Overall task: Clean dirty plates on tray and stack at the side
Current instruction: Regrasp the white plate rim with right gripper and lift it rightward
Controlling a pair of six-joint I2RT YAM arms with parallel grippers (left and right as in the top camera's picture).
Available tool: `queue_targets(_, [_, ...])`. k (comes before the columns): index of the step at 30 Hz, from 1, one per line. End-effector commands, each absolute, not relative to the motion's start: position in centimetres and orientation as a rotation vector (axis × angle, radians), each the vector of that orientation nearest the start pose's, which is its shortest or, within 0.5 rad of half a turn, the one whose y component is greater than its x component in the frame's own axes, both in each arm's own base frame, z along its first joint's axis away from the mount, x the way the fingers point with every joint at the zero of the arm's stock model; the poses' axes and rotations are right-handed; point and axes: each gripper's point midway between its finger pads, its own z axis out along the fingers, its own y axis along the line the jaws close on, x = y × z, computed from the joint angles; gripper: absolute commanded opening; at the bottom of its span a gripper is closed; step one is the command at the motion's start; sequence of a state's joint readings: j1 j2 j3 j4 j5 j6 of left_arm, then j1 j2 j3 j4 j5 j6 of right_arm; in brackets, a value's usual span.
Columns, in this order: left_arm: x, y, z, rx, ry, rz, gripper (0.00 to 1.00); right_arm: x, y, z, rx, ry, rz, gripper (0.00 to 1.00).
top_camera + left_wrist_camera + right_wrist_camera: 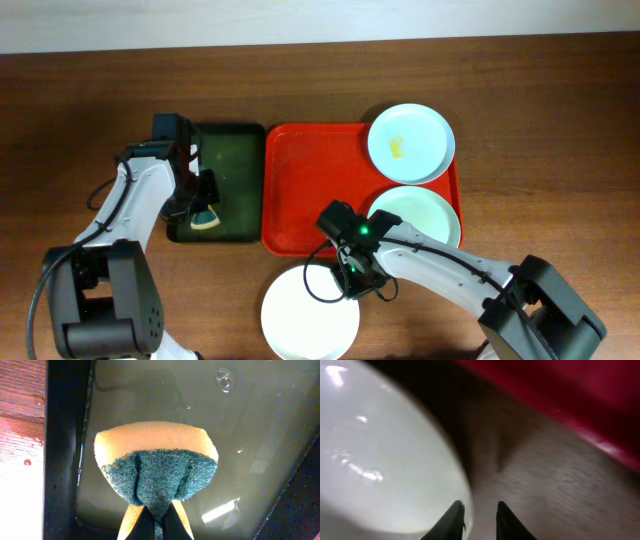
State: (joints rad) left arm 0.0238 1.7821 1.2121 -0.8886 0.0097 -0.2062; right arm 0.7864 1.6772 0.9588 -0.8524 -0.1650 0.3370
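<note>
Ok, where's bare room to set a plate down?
The red tray's left half, between the green tray and the blue plate and mint plate, is bare. Its right side is crowded. Bare table also lies left of the white plate.

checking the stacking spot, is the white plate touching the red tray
Apart. The right wrist view shows a strip of bare table between the white plate rim and the red tray edge.

Two plates (411,143) in tray (310,190) at right, third plate (305,320) on table (560,120) before it, smaller tray (235,160) left
</note>
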Motion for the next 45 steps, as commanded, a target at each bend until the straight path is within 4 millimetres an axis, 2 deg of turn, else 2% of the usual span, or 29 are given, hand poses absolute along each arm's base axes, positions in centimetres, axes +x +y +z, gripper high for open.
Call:
queue_targets(1, [34.2, 0.3, 4.6, -0.354, 3.006, -0.053, 0.00, 17.7, 21.2, 1.3, -0.744, 3.101, 0.174, 0.22])
queue_targets(8, [34.2, 0.3, 4.6, -0.354, 3.006, -0.053, 0.00, 16.0, 22.4, 1.0, -0.889, 3.059, 0.127, 0.21])
queue_targets(14, [34.2, 0.3, 4.6, -0.354, 3.008, -0.053, 0.00, 16.4, 21.8, 0.7, -0.887, 3.038, 0.059, 0.21])
queue_targets(20, [34.2, 0.3, 4.6, -0.354, 3.008, -0.053, 0.00, 15.7, 21.0, -0.7, -0.888, 3.044, 0.052, 0.21])
queue_targets(23, [34.2, 0.3, 4.6, -0.354, 3.008, -0.053, 0.00, 15.7, 20.9, -0.8, -0.889, 3.044, 0.051, 0.21])
queue_targets(26, [34.2, 0.3, 4.6, -0.354, 3.008, -0.053, 0.00, 15.7, 20.9, -0.8, -0.889, 3.044, 0.051, 0.05])
queue_targets(29, [34.2, 0.3, 4.6, -0.354, 3.008, -0.053, 0.00, 15.7, 20.9, -0.8, -0.890, 3.047, 0.053, 0.04])
queue_targets(31, [34.2, 0.3, 4.6, -0.354, 3.008, -0.053, 0.00, 15.4, 21.2, -0.3, -0.891, 3.064, 0.076, 0.04])
queue_targets(33, [34.2, 0.2, 4.6, -0.352, 3.007, -0.053, 0.00, 15.7, 22.4, 1.9, -0.875, 3.086, 0.163, 0.04])
queue_targets(36, [34.3, -0.2, 4.6, -0.334, 3.006, -0.053, 0.00, 18.9, 24.7, 7.6, -0.790, 3.002, 0.309, 0.04])
queue_targets(39, [34.2, -0.1, 4.6, -0.334, 3.007, -0.052, 0.00, 23.0, 24.4, 12.5, -0.635, 2.919, 0.381, 0.04])
queue_targets(41, [34.2, -0.2, 4.6, -0.330, 3.008, -0.048, 0.00, 26.3, 21.8, 14.3, -0.459, 2.903, 0.378, 0.04])
queue_targets(44, [34.2, -0.2, 4.6, -0.328, 3.008, -0.049, 0.00, 31.6, 14.7, 14.6, -0.084, 2.883, 0.352, 0.04])
queue_targets(45, [34.2, -0.2, 4.6, -0.328, 3.008, -0.049, 0.00, 33.9, 10.3, 14.9, 0.114, 2.843, 0.342, 0.04])
